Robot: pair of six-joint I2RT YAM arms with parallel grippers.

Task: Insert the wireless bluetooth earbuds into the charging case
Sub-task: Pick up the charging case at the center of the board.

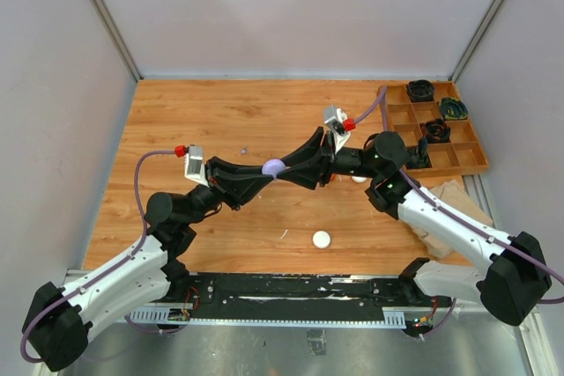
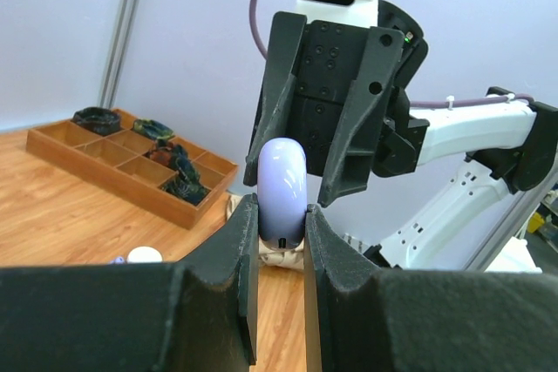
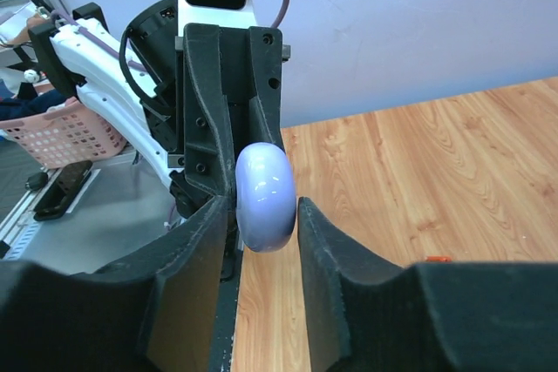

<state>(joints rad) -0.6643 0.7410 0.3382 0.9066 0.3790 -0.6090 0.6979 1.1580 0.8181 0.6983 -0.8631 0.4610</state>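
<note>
Centre frame, the left gripper (image 2: 281, 215) pinches the lower edge of a lilac charging case (image 2: 281, 182) held in mid-air. The right gripper (image 3: 261, 208) is closing on its opposite edge. It looks light, hard and slippery, so grip its flat faces. Lower down, what looks like a tiny white earbud (image 1: 284, 233) lies on the table (image 1: 176, 129).

My left arm (image 1: 123, 277) stretches up from the lower left of the overhead view, elbow bent and wrist pointing right. My right arm (image 1: 445, 222) stretches in from the lower right, forearm pointing left. The 2 wrists face each other nose to nose at the centre of the frame. My left gripper (image 2: 281, 215) pinches the lower edge of the lilac case (image 2: 282, 185). My right gripper (image 3: 266, 215) is closing on the same case from the opposite side.
</note>
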